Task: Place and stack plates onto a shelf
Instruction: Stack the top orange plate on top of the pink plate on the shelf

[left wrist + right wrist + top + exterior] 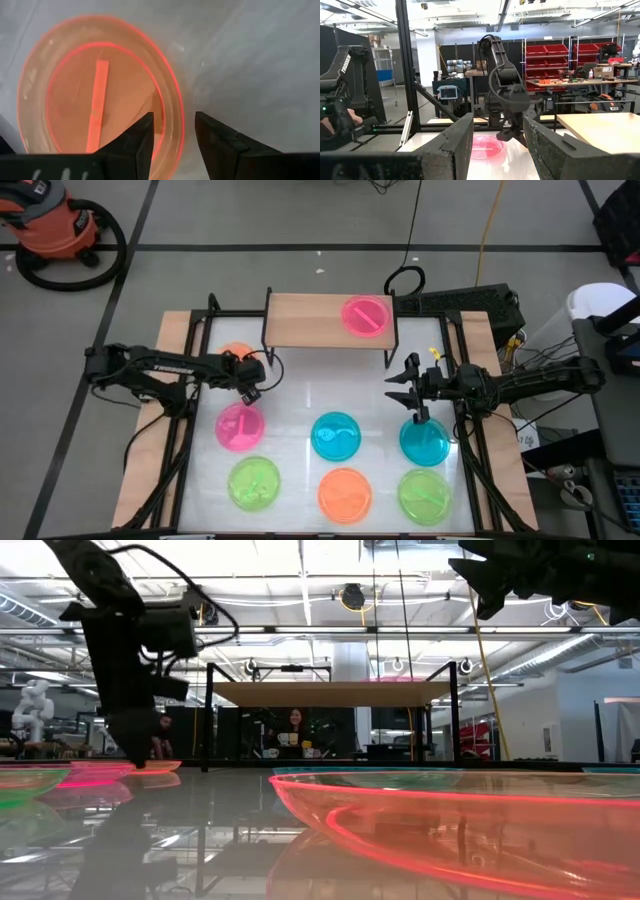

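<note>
An orange plate lies flat on the white table at the far left, half hidden under my left arm in the high view. My left gripper is open and points steeply down over it, one finger above the plate's inside, the other outside its rim. A pink plate lies on the wooden shelf at the table's far edge. My right gripper waits open at mid-right, raised above the table and holding nothing.
Several more plates lie on the table: pink just near of my left gripper, two blue, two green and an orange one at the near edge. Black frame rails run along both sides.
</note>
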`<act>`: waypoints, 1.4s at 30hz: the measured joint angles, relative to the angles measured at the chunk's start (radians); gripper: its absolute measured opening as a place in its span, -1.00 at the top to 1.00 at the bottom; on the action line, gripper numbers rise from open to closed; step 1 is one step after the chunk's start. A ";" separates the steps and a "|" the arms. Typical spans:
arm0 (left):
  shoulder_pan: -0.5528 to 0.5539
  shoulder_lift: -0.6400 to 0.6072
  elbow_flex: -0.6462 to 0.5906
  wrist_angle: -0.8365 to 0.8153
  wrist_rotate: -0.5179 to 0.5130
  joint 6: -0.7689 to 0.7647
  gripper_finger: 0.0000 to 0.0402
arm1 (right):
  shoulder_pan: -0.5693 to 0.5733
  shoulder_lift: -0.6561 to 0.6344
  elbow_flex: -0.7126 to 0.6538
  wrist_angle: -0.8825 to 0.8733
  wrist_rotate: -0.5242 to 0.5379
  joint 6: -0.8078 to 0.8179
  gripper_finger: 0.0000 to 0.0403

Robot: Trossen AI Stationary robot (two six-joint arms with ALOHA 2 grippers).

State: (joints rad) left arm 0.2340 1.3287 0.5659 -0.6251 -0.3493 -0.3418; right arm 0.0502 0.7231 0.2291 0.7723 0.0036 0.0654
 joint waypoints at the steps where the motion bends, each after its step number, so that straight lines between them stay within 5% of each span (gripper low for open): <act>1: 0.005 0.015 0.000 0.000 0.000 0.006 0.26 | 0.000 0.000 0.000 0.000 0.000 0.000 0.22; 8: 0.030 0.073 0.006 0.005 0.009 0.023 0.34 | 0.000 0.000 0.000 -0.006 0.000 0.001 0.22; 16: 0.034 0.040 -0.002 -0.007 -0.016 -0.008 0.95 | 0.000 0.000 0.000 -0.006 0.000 0.001 0.22; 24: 0.031 -0.099 0.010 -0.100 -0.007 -0.045 0.98 | 0.000 0.000 0.000 -0.007 0.000 0.000 0.22; 30: 0.015 -0.262 0.141 -0.280 -0.005 -0.063 0.99 | 0.000 0.000 0.000 -0.006 0.000 -0.001 0.22; 42: -0.184 -0.380 0.536 -0.443 0.395 0.067 1.00 | 0.000 0.000 0.000 -0.004 0.000 0.000 0.22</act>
State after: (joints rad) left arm 0.0504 0.9486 1.1021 -1.0683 0.0458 -0.2746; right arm 0.0502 0.7227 0.2287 0.7688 0.0032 0.0657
